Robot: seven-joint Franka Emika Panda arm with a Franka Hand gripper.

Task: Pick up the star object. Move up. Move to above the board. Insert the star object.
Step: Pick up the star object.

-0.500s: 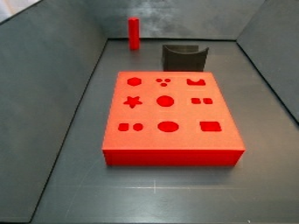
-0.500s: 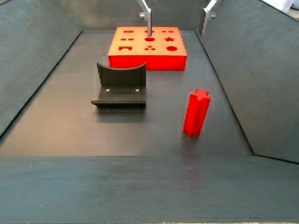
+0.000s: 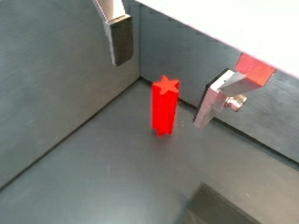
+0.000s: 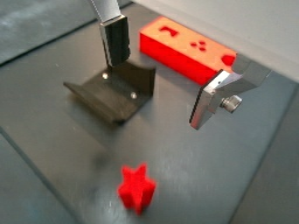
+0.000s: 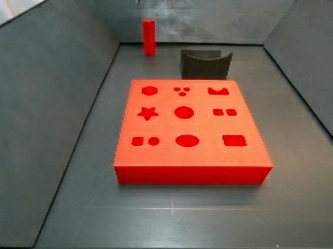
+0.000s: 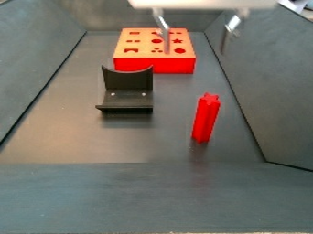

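Open tool (image 3: 163,66) above upright star object (image 3: 166,107).

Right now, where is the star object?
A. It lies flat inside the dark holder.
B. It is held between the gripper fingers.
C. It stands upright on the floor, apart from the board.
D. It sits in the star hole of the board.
C: the star object stands upright on the floor, away from the board, while the open gripper hangs above it with nothing between its fingers.
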